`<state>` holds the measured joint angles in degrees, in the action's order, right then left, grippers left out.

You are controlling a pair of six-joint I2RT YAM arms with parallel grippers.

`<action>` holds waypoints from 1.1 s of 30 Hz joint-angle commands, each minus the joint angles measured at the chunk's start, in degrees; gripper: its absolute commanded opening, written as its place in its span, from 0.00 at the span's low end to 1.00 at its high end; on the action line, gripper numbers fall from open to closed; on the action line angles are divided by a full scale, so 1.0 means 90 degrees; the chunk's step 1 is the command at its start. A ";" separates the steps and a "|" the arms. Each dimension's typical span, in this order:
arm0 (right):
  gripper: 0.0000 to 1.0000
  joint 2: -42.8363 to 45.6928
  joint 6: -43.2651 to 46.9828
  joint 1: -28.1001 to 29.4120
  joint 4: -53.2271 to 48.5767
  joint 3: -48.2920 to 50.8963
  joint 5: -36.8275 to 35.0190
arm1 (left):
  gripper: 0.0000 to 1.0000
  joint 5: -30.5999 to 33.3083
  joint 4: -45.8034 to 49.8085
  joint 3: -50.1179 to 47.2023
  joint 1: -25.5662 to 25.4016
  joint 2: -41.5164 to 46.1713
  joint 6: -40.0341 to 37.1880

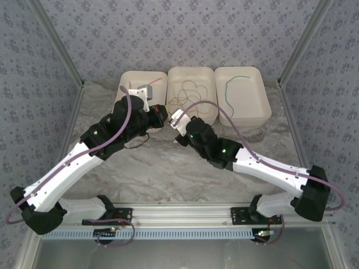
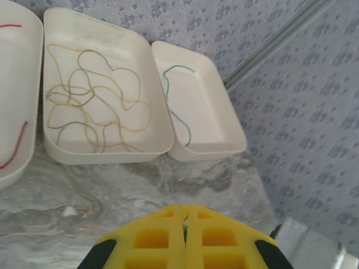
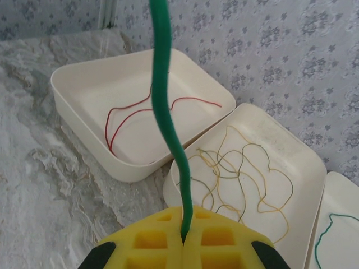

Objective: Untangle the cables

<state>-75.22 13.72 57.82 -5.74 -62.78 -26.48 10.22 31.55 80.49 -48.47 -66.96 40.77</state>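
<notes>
**Spotter:** Patterned walls (image 1: 50, 67) close you in on the left, right and rear. Three white trays stand side by side along the far edge of the tabletop (image 1: 168, 168).

**Second:** Room to move?

**Spotter:** You have bare marble in front of the trays, down to your arm bases.

**Second:** The claws?

**Spotter:** Your right claw (image 3: 183, 238) is pressed together on a green cable (image 3: 162, 84), which runs up from the seam and out of the top of the right wrist view. Your left claw (image 2: 185, 224) is pressed together too. There is a fleck of green at its seam, but I cannot tell what it is.

**Second:** The other cables?

**Spotter:** The red cables (image 3: 134, 109) lie in the left tray (image 1: 130, 74). The yellow-orange and dark cables (image 2: 95, 106) are looped together in the middle tray (image 1: 190, 69). A second green cable (image 2: 176, 106) lies in the right tray (image 1: 238, 69). From above, your wrists hide both fingertips.
</notes>
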 commanded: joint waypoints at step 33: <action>0.00 0.0661 -0.2363 -0.3458 -0.2389 -0.0322 0.4332 | 0.77 -0.0184 -0.1076 -0.0006 -0.0171 0.1592 -0.1715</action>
<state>-71.77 0.60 33.36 -27.81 -65.08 6.13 10.85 26.35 83.46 -50.22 -53.71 20.56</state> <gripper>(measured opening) 0.058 0.774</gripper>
